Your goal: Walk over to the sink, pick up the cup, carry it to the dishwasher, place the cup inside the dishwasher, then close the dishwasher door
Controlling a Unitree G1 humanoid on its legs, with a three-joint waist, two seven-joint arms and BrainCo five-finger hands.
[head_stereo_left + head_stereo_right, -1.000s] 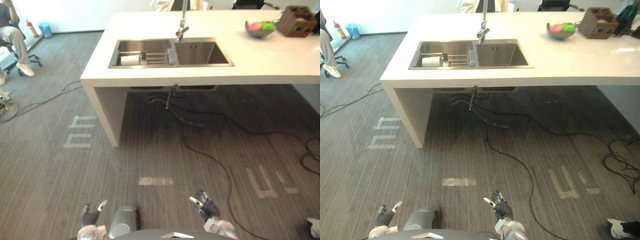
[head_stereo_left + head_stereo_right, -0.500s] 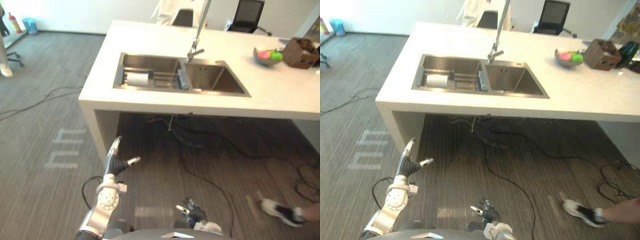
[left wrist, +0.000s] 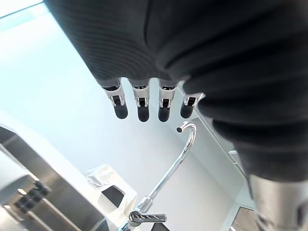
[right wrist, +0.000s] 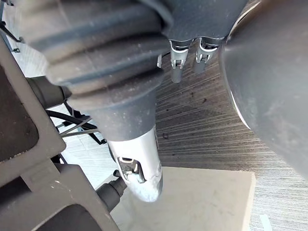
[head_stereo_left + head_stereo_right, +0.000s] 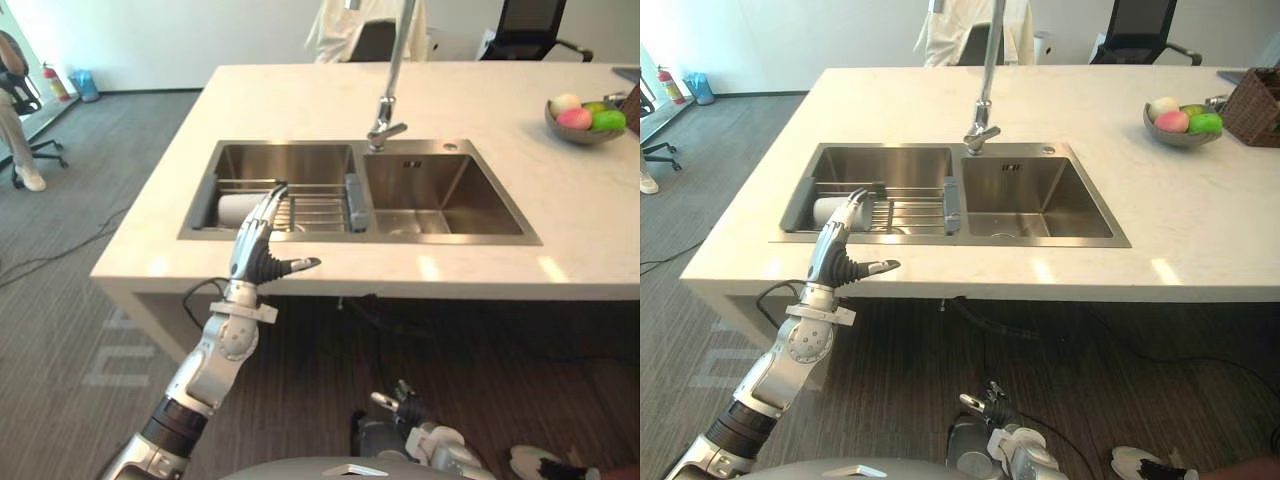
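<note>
A white cup (image 5: 235, 210) lies on its side at the left end of the left basin of the steel sink (image 5: 290, 160), beside a wire rack (image 5: 318, 207). My left hand (image 5: 250, 265) is raised in front of the counter edge, fingers straight and pointing at the cup, thumb spread to the right, holding nothing. In the left wrist view its fingers (image 3: 139, 108) are extended with the faucet (image 3: 185, 139) past them. My right hand (image 5: 400, 405) hangs low over the floor with relaxed fingers (image 4: 175, 72), empty.
The white counter (image 5: 300, 100) carries a tall faucet (image 5: 385, 110) between the basins, a fruit bowl (image 5: 585, 118) and a brown basket (image 5: 1252, 95) at right. Cables run under the counter. A seated person (image 5: 15, 110) is far left; a shoe (image 5: 540, 462) is lower right.
The camera has come closer to the counter, so the sink looks larger and nearer. My left arm has risen from low by the floor to counter height. The right hand stays low.
</note>
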